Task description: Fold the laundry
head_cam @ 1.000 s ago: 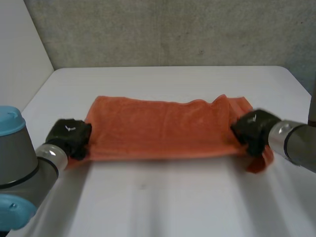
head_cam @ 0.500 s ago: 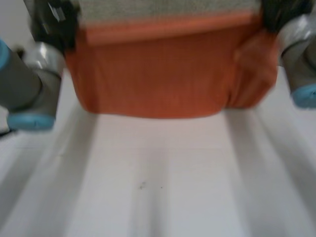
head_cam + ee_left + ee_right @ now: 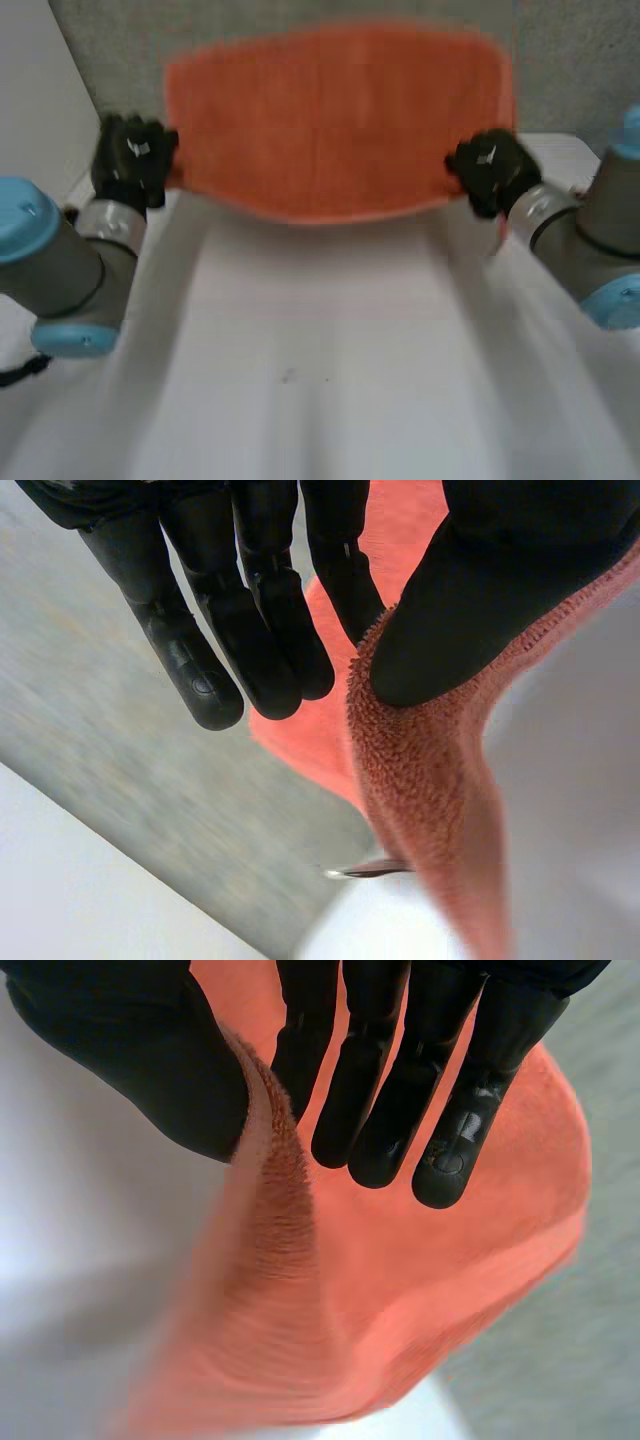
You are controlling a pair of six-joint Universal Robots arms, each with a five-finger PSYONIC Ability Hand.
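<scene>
the orange towel (image 3: 335,120) hangs in the air, spread wide between the two hands above the far edge of the white tabletop (image 3: 330,380). the left hand (image 3: 133,160) has its left side edge and the right hand (image 3: 490,170) its right side edge, both low on the cloth, with most of the cloth standing above them. in each wrist view the hand is clamped on the towel — the thumb presses the edge against the fingers, with cloth on both sides of the pinch.

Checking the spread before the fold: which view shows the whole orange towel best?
The head view: the orange towel spreads full width there, held up between the left hand and the right hand. The wrist views show its edge pinched between thumb and fingers, up close.
</scene>
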